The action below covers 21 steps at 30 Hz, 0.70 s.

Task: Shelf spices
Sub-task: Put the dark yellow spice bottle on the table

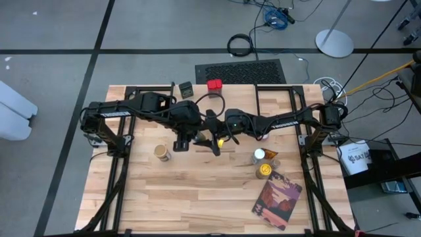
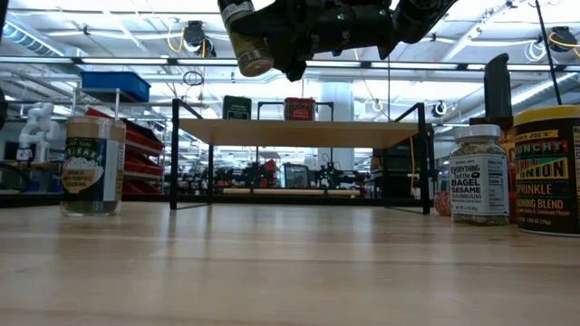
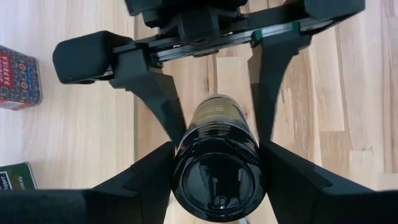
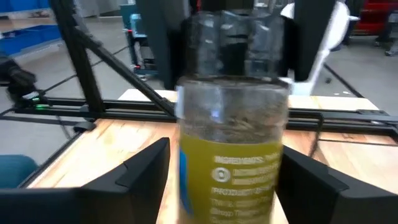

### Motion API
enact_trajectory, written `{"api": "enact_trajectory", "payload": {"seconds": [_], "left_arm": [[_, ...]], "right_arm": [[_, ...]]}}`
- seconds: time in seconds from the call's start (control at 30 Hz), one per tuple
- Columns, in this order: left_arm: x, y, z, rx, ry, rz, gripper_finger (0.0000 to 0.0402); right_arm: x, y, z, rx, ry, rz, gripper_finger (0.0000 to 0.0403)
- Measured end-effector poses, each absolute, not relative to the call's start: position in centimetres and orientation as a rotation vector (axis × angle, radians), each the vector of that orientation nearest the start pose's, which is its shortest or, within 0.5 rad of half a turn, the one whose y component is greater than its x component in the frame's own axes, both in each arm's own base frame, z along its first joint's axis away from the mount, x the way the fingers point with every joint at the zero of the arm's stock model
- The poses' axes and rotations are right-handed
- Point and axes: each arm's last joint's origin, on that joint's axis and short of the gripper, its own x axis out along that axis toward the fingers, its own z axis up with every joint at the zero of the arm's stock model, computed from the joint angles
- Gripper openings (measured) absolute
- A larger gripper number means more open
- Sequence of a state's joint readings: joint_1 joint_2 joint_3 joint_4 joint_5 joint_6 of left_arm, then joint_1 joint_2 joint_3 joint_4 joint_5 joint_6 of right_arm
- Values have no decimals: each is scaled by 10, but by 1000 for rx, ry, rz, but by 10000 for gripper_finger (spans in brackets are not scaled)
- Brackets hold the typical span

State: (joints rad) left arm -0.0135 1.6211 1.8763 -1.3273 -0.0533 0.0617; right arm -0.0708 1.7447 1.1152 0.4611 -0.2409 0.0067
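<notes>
A spice jar (image 3: 217, 149) with a black cap, a clear glass body and a yellow label (image 4: 233, 180) hangs high over the middle of the table, also seen in the low view (image 2: 249, 45). My left gripper (image 3: 217, 186) is shut on its capped end (image 1: 200, 139). My right gripper (image 4: 224, 180) comes in level from the table's right. It is open, with a finger on either side of the labelled part (image 3: 219, 115), and a narrow gap shows on each side. The shelf (image 2: 299, 133) stands at the far edge, with a dark tin (image 2: 236, 108) and a red tin (image 2: 299, 109) resting on its plank. My left gripper pinches the jar at its black cap (image 3: 186, 171) between its two fingers (image 3: 143, 177), one on each side of the cap. The fingers slant down from above and run along the jar. The jar hangs below them, tilted and clear of the table.
A tan-topped jar (image 1: 162, 153) stands left of centre on the table. Two more jars (image 1: 259, 156) (image 1: 264, 171) stand right of centre, with a reddish picture book (image 1: 277, 199) lying nearer the front. Bare planks lie along the near edge.
</notes>
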Motion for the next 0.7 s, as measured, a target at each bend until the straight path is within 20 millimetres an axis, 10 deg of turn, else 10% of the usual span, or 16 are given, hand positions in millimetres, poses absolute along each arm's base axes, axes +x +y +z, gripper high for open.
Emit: {"api": "enact_trajectory", "payload": {"seconds": [0.7], "left_arm": [[300, -8, 401, 79, 1092, -23, 221]], "right_arm": [[371, -29, 292, -9, 270, 251, 254]]}}
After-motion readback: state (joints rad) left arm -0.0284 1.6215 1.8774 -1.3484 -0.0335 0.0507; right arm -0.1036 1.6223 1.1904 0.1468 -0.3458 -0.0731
